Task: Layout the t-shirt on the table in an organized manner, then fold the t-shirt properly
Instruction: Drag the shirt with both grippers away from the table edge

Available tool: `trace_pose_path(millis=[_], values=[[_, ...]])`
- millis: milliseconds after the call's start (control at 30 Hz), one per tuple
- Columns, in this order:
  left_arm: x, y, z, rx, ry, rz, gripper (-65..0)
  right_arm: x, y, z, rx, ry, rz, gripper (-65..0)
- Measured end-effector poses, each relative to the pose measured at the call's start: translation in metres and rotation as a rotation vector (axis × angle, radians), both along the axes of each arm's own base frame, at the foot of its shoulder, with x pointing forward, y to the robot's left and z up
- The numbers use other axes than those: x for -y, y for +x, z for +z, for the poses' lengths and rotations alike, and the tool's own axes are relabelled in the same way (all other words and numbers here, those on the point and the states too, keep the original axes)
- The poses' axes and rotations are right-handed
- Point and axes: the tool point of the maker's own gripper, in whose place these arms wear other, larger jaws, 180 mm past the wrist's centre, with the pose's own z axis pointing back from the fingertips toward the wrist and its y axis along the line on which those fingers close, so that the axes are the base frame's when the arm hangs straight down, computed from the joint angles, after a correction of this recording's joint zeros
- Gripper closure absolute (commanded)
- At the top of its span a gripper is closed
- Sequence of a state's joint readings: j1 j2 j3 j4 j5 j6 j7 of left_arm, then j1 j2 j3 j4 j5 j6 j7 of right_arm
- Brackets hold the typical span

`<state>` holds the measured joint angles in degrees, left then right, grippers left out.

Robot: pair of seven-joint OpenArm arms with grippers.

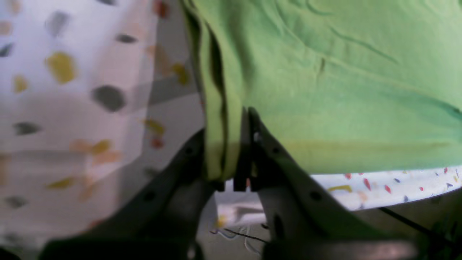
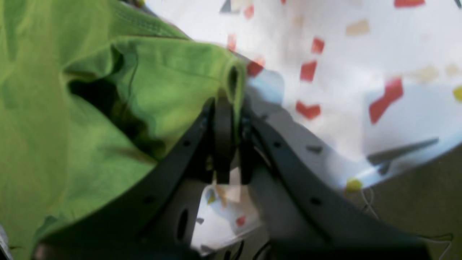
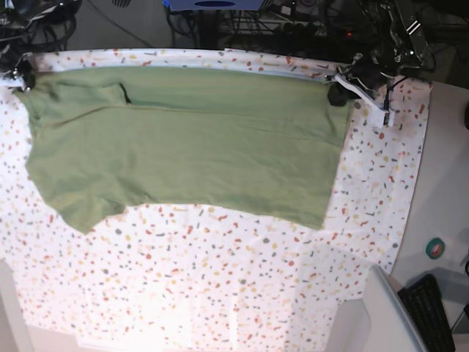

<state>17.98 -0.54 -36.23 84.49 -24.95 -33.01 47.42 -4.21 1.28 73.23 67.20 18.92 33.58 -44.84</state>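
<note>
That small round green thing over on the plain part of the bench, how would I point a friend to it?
Start at the big speckled table where the olive-green t-shirt is spread out. Go past the cloth's right edge onto the plain grey-white surface, to a spot just above the black keyboard. There lies a small teal-green ring with a reddish centre, perhaps a roll of tape, the only round thing there.

overhead base view; close wrist views.

no readable text, labels or numbers anywhere (views partly blurred)
</note>
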Motion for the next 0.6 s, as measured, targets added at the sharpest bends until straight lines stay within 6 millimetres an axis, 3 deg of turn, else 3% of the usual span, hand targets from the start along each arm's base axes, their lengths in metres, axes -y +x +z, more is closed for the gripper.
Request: trace_pose_path(millis=[167, 400, 500, 600], values=[[-0.007, -0.002, 0.001, 0.001, 0.007, 0.022, 0.0, -0.01, -0.001, 0.004, 0.009, -0.013, 0.001, 0.0], [-0.007, -0.002, 0.001, 0.001, 0.006, 0.022, -1.0, -0.008, -0.001, 0.017, 0.018, -0.061, 0.006, 0.0], [-0.006, -0.003, 0.001, 0.0, 0.004, 0.023, -25.8, -0.004, -0.006, 0.026, 0.016, -0.102, 0.006, -20.0], [-0.01, -0.004, 0.0, -0.002, 0.012, 0.028, -43.6, -0.005, -0.01, 0.034, 0.024, -0.131, -0.007, -22.8]])
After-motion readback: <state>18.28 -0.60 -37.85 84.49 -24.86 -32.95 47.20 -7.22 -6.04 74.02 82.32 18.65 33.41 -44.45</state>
